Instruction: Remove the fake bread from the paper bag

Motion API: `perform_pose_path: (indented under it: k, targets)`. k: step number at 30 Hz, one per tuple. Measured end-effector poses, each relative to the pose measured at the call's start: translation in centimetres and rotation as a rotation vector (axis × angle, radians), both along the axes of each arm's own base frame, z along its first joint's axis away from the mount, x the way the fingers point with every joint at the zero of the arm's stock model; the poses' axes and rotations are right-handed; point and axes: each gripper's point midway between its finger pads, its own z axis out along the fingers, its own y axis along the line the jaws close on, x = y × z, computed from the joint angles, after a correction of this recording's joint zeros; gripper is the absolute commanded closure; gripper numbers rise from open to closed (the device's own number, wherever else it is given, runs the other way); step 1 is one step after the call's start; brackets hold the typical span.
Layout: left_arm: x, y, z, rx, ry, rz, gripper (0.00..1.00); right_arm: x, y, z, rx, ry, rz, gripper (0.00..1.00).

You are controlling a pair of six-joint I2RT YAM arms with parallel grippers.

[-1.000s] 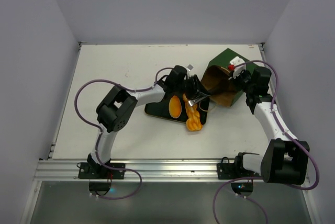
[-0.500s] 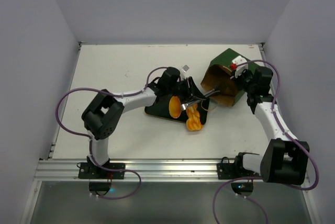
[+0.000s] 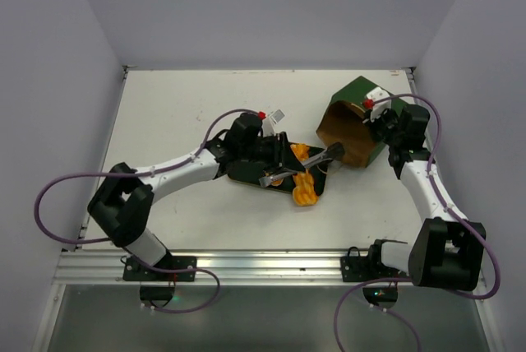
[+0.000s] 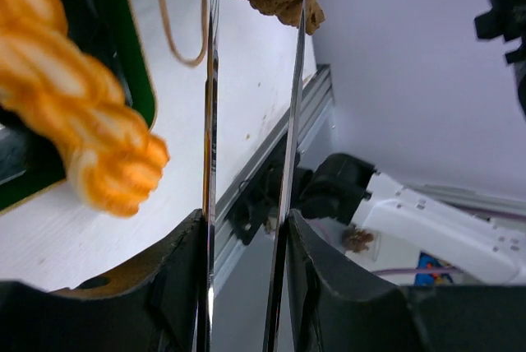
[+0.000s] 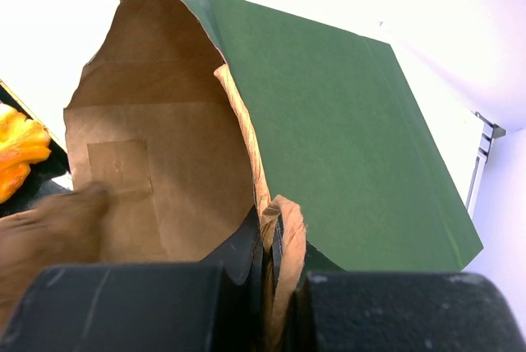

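The paper bag (image 3: 362, 118) sits near the desk's (image 3: 181, 113) far right corner. Left of it, mid-desk, lies the tray (image 3: 243, 176), with the braided loaf (image 3: 302, 194) across its near right edge.

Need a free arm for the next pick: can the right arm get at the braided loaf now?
Probably not: the right fingers are pinched on the paper bag's rim, so it would have to let go first. The braided loaf itself lies uncovered.

Left arm (image 3: 173, 173), right arm (image 3: 429, 192): white links, black joints and bases, looping purple cables (image 3: 37, 206), red wrist spots (image 3: 261, 113).
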Motion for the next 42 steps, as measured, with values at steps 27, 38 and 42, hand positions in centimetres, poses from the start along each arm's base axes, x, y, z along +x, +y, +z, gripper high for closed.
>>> perform_pose_path:
  k: [27,38,42]
  targets:
    - [1.1,20.0,-1.0,0.524,-0.256,0.305,1.00,0.0,-0.1,0.0,0.003,0.001,-0.003,0.99]
    - [3.0,21.6,-5.1,0.576,-0.147,0.374,1.00,0.0,-0.1,0.0,0.003,0.001,-0.003,0.99]
    - [3.4,21.4,-5.4,0.566,-0.146,0.372,0.97,0.0,-0.1,0.0,0.003,0.001,-0.003,0.99]
